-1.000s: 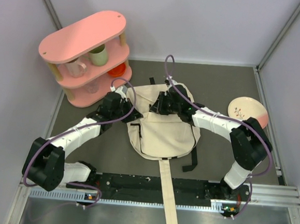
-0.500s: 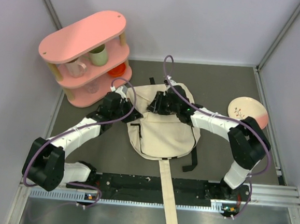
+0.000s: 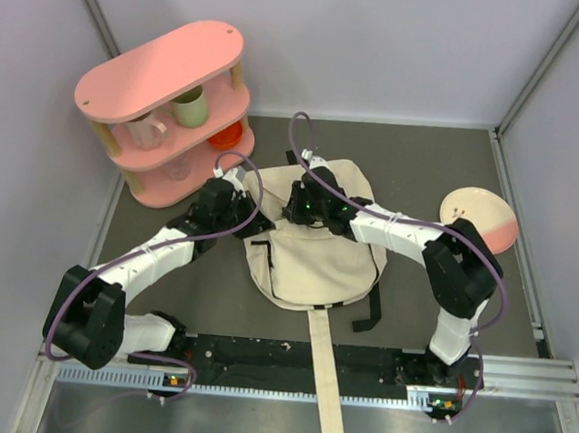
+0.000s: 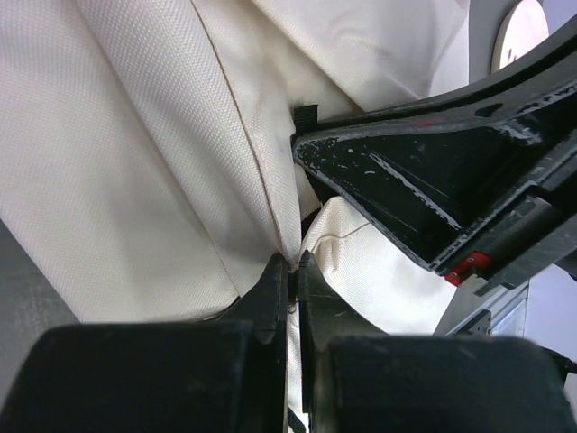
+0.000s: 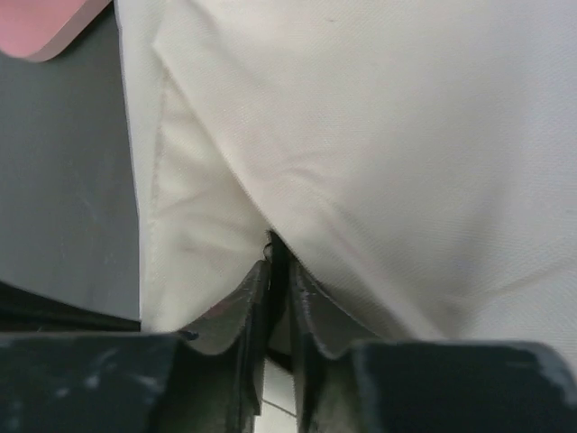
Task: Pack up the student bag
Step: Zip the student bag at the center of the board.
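The student bag [image 3: 317, 254] lies flat in the middle of the dark mat, cream canvas with black trim, its long strap [image 3: 322, 380] running toward the near edge. My left gripper [image 3: 257, 226] is at the bag's left edge. In the left wrist view it [image 4: 293, 264] is shut on a raised fold of the cream fabric [image 4: 162, 162]. My right gripper [image 3: 292, 205] reaches over the bag's upper left part. In the right wrist view its jaws [image 5: 278, 262] stand almost together, pinching a dark bit at the edge of the cream cloth [image 5: 379, 135].
A pink two-level shelf [image 3: 168, 107] with cups stands at the back left, close to the left arm. A cream and pink plate [image 3: 478, 213] lies on the mat at the right. Grey walls close in on both sides.
My right arm has swung left across the bag's top, uncovering more of its upper right part. Its jaws opened briefly, then closed again. The left arm has kept its grip and place.
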{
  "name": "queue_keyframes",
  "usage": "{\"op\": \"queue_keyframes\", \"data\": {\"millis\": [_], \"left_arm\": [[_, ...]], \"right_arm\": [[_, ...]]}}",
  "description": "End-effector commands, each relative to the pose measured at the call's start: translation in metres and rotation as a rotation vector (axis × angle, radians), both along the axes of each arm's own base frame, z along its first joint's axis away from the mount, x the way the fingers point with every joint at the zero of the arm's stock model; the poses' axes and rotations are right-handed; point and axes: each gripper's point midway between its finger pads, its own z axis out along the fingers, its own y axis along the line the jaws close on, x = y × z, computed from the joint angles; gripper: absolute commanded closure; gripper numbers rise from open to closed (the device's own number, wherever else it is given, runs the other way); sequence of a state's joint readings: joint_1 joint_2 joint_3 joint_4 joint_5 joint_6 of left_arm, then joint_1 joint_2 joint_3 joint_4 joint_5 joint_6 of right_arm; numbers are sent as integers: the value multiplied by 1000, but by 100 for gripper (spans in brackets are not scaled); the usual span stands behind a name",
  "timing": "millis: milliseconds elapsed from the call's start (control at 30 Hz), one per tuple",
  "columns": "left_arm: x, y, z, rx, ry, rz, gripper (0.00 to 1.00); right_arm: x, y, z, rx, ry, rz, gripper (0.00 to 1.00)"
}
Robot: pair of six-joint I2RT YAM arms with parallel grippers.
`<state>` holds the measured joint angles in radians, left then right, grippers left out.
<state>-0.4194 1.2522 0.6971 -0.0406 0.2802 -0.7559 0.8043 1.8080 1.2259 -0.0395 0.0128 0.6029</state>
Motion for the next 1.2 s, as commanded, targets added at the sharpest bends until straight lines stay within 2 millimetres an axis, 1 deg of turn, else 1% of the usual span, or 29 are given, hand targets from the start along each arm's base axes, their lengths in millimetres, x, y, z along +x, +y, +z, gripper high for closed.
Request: {"op": "queue_keyframes", "data": {"millis": [0,133,167,233,267,300,400,467,533,733,833,1000,1167], "left_arm": [[1,-16,35,-83,-89,-76,100],[1,-15,32,-76,-83,-69,100],[1,-14,31,-73,-80,-66,100],[0,-13,28,-64,-75,-61,100],[1,-11,27,-55,-78,-54,100],[-2,-9,20,-40,-49,-50,100],[-4,-7,14,-31,-36,-47,100],[-5,-7,12,-32,-32,-49,100],[-6,-7,10,-31,-25,-48,100],[-7,-5,13,-28,-36,-43,100],[-8,-4,14,-26,-40,-40,100],[-10,0,11,-11,-37,-33,100],[-14,4,5,4,-27,-27,100]], "right_arm": [[1,5,-11,-43,8,7,99],[1,4,4,-18,-19,3,100],[2,2,16,-2,-42,-5,100],[3,-6,25,1,-70,-39,100],[4,-9,40,22,-98,-50,100],[4,-13,42,20,-110,-66,100],[0,-21,60,54,-147,-78,100],[0,-22,67,77,-165,-89,100],[-2,-26,68,83,-167,-100,100],[-5,-33,65,100,-160,-136,100],[-3,-41,63,85,-168,-172,100],[4,-65,61,32,-202,-267,100],[9,-88,68,44,-213,-331,100]]}}
